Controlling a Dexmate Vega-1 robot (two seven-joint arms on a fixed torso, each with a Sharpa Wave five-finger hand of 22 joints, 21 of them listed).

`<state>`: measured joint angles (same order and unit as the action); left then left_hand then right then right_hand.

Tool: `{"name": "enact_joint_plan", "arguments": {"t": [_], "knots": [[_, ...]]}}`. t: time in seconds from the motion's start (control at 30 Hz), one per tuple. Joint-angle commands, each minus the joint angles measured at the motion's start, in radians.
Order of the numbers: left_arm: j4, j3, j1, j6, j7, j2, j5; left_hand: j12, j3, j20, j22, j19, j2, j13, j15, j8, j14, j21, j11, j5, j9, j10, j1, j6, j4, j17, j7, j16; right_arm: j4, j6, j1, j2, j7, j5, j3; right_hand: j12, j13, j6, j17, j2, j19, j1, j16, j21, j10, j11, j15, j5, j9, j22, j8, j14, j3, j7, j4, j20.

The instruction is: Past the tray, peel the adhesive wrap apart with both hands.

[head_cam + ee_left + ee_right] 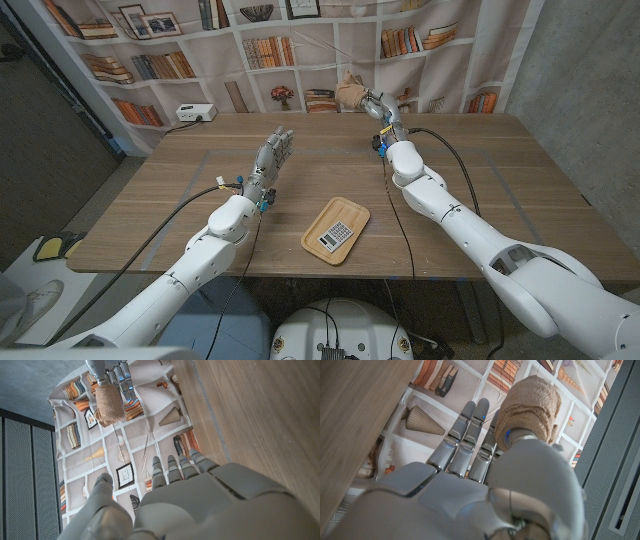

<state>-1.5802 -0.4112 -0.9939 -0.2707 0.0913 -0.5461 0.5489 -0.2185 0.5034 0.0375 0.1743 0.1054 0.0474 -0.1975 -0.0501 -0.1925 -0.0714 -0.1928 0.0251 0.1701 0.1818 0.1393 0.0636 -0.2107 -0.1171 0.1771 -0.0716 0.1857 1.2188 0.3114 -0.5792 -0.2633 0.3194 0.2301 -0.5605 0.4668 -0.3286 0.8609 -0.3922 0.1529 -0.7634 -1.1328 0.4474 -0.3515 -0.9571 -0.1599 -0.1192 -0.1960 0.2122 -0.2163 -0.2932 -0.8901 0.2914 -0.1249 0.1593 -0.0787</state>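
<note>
My right hand (368, 102) is raised over the far side of the table and holds a tan roll of adhesive wrap (349, 93). The roll (530, 406) sits against that hand's thumb, with the fingers (465, 435) stretched out beside it. In the left wrist view the roll (109, 405) shows in the right hand's fingers (116, 372). My left hand (271, 158) is lifted above the table's left middle, fingers apart and pointing up, holding nothing; its fingers (172, 470) reach toward the roll, well short of it. A wooden tray (337, 229) lies near the front edge.
A calculator (337, 236) lies in the tray. A white box (195, 113) with a cable sits at the table's far left corner. Behind the table hangs a curtain (300, 50) printed with bookshelves. Black cables run along both arms.
</note>
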Motion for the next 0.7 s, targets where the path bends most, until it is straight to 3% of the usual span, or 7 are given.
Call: {"name": "enact_joint_plan", "arguments": {"t": [0.03,0.4,0.7], "knots": [[0.011,-0.006,0.015,0.007,-0.004,0.003,-0.002,0.0,0.004,-0.004,0.002,0.001,0.001,-0.005,0.003,0.003,-0.004,-0.002,-0.001,0.005,0.002,0.01,-0.001,-0.009,-0.001,0.002,-0.005,-0.001,-0.056,0.087,0.001,0.038,-0.11,0.132,0.034,0.008,-0.007,0.001,-0.004,0.014,0.006,-0.003,-0.003,-0.007,-0.028,-0.03,-0.122,-0.003,0.004,-0.004,0.003,-0.001,0.016,-0.006,-0.008,-0.043],[0.016,-0.015,0.029,0.012,-0.011,0.009,-0.004,0.0,0.004,-0.004,0.002,0.001,0.001,-0.005,0.004,0.003,-0.003,-0.002,-0.001,0.005,0.002,0.008,-0.001,-0.008,-0.001,0.002,-0.003,-0.001,-0.066,0.114,-0.017,0.067,-0.252,0.301,0.075,-0.01,0.005,-0.016,-0.013,-0.005,0.02,0.0,-0.015,-0.012,-0.008,-0.031,-0.122,0.0,0.004,-0.003,0.017,0.015,0.006,0.0,-0.005,-0.044],[0.01,-0.02,0.029,0.017,-0.011,0.009,-0.008,0.0,0.004,-0.004,0.002,0.001,0.001,-0.005,0.004,0.003,-0.004,-0.002,-0.001,0.005,0.002,0.009,-0.001,-0.009,-0.001,0.002,-0.002,0.0,-0.066,0.133,-0.025,0.064,-0.294,0.333,0.084,-0.041,0.023,-0.045,-0.011,-0.038,0.036,0.096,-0.049,-0.017,0.023,-0.024,-0.112,0.022,0.0,0.002,0.041,0.051,-0.042,0.011,-0.048,-0.039]]}}
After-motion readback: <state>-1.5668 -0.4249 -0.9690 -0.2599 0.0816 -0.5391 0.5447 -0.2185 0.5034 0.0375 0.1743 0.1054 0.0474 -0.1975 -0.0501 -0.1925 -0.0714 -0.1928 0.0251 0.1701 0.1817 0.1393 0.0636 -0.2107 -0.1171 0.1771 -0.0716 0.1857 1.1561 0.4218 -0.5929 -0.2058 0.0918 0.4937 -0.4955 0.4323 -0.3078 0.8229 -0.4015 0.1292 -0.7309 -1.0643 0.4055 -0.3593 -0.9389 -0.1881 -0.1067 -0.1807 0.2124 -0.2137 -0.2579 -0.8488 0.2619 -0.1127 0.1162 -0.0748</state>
